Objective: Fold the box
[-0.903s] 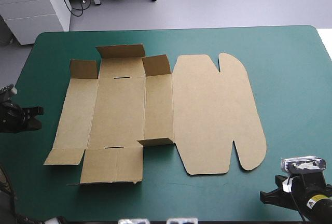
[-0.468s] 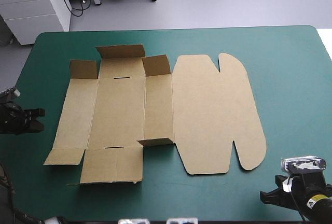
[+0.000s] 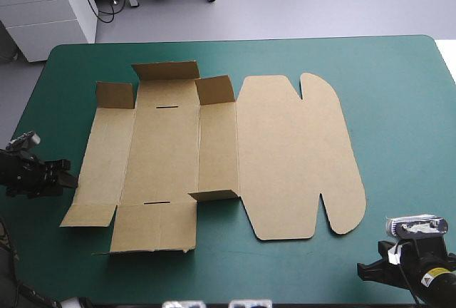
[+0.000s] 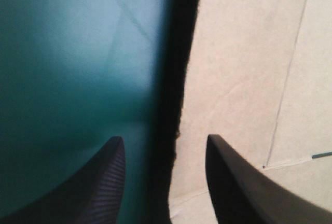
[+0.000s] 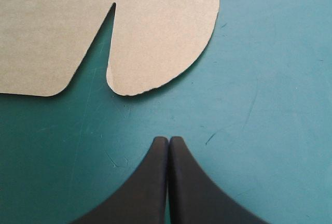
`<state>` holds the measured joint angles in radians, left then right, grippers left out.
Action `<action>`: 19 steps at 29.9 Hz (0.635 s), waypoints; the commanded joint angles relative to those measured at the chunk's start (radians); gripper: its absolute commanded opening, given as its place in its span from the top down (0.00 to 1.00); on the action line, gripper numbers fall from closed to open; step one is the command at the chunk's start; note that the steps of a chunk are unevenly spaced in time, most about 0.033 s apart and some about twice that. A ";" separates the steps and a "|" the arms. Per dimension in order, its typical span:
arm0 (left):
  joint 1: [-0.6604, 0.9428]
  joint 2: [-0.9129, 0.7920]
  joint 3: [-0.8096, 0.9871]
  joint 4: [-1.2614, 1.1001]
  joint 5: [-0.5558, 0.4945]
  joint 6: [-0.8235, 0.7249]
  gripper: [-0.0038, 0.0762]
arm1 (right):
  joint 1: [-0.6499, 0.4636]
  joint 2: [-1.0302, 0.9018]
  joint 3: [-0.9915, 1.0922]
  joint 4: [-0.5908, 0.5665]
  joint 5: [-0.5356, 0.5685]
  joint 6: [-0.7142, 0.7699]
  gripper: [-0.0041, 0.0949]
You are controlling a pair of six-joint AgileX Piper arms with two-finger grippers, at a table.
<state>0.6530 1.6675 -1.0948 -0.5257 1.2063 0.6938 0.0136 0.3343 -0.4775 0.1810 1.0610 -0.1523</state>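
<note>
The brown box (image 3: 214,158) lies as a flat cut sheet across the middle of the table, lid panel with rounded ears to the right. Three small flaps along its far edge stand up, and one (image 3: 214,194) near the front is slightly raised. My left gripper (image 3: 70,180) is low at the sheet's left edge, open; in the left wrist view the box (image 4: 244,79) edge runs between the gripper's (image 4: 165,140) fingers. My right gripper (image 3: 362,272) rests near the table's front right corner, shut, with the box's (image 5: 155,32) rounded ear a short way ahead of the gripper (image 5: 168,139).
Teal-green cover (image 3: 399,108) stretches wide to the right of the box and in a narrower strip along the front edge. The table's left edge is close behind my left gripper.
My left gripper has moved toward the table's front and in toward the box's left edge. The right arm and the box have not moved.
</note>
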 commanded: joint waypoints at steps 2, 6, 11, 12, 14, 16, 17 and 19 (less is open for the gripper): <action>0.000 -0.025 0.021 -0.128 0.084 0.051 0.51 | 0.004 0.010 -0.025 0.008 -0.051 -0.004 0.98; -0.002 0.003 0.037 -0.134 0.083 0.053 0.51 | 0.004 0.010 -0.025 0.008 -0.051 -0.004 0.98; -0.006 0.013 0.039 -0.201 0.088 0.077 0.51 | 0.004 0.010 -0.025 0.008 -0.051 -0.004 0.98; -0.011 0.013 0.039 -0.224 0.088 0.080 0.51 | 0.004 0.010 -0.025 0.008 -0.051 -0.004 0.98; -0.030 0.013 0.039 -0.251 0.086 0.081 0.51 | 0.004 0.010 -0.025 0.008 -0.051 -0.004 0.98; -0.054 0.018 0.039 -0.258 0.076 0.081 0.51 | 0.004 0.010 -0.025 0.008 -0.051 -0.004 0.98; -0.066 0.024 0.039 -0.258 0.071 0.081 0.51 | 0.004 0.010 -0.025 0.008 -0.051 -0.004 0.98; -0.091 0.041 0.039 -0.258 0.069 0.079 0.51 | 0.004 0.010 -0.025 0.008 -0.051 -0.004 0.98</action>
<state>0.5953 1.7279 -1.0393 -0.7271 1.1931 0.7728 0.0136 0.3343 -0.4775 0.1810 1.0610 -0.1523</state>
